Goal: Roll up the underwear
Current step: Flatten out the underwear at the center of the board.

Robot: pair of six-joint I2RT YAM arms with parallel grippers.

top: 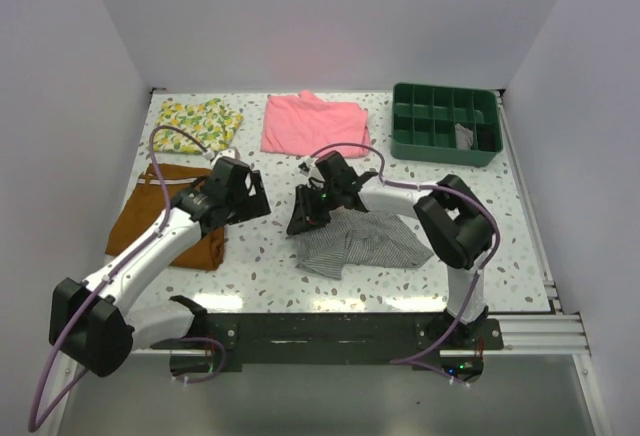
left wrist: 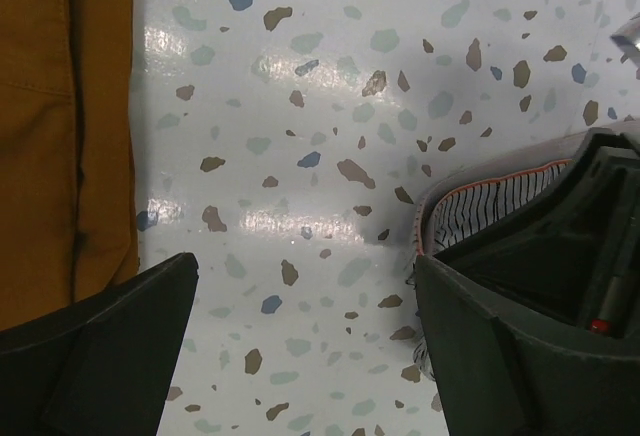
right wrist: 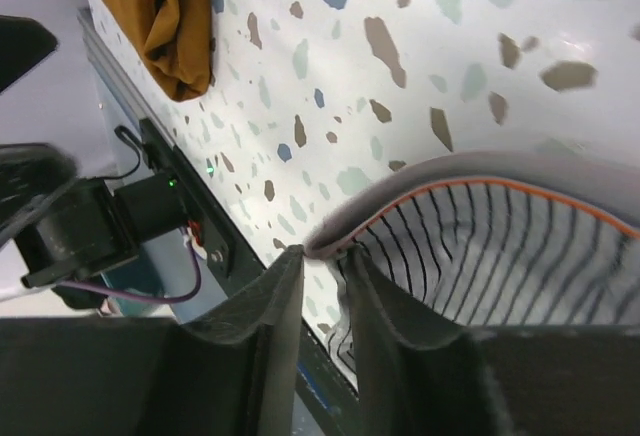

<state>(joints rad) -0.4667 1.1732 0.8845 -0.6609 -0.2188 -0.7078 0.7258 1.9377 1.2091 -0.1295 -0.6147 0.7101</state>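
The grey-and-white striped underwear (top: 362,243) lies crumpled at the table's middle front. My right gripper (top: 303,218) is shut on its waistband edge and lifts that corner; in the right wrist view the gripper (right wrist: 322,256) pinches the grey band with the reddish line (right wrist: 480,181). My left gripper (top: 250,196) is open and empty, hovering over bare table just left of the right gripper. In the left wrist view the left gripper (left wrist: 305,346) has its jaws wide apart, and a bit of striped cloth (left wrist: 490,201) shows by the right arm.
Rust-brown shorts (top: 155,218) lie at the left, also in the left wrist view (left wrist: 60,126). A pink folded garment (top: 315,123) and a yellow patterned cloth (top: 200,121) lie at the back. A green divided tray (top: 445,123) stands at the back right.
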